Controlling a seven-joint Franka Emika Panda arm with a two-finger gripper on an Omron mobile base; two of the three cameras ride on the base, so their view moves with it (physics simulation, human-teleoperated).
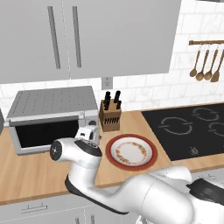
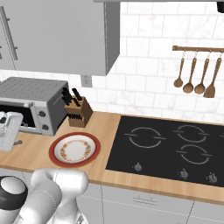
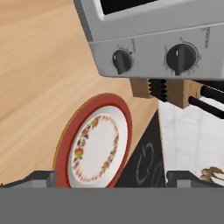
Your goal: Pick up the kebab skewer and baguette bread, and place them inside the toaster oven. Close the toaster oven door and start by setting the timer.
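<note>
Toaster oven (image 1: pixel 52 116) on wooden counter (image 1: pixel 30 170), left of knife block (image 1: pixel 110 114); door (image 1: pixel 46 133) shut, dark glass facing out; two round knobs (image 3: pixel 153 59) on side panel, seen close in hand view; gripper (image 1: pixel 89 133) in front of oven's knob end, just beside it, fingers spread wide, nothing between them; red-rimmed plate (image 1: pixel 131 152) on counter right of gripper, near black cooktop (image 1: pixel 188 127); wooden spoons (image 2: pixel 194 81) hang on wall rail above cooktop; skewer and baguette: cannot tell where.
</note>
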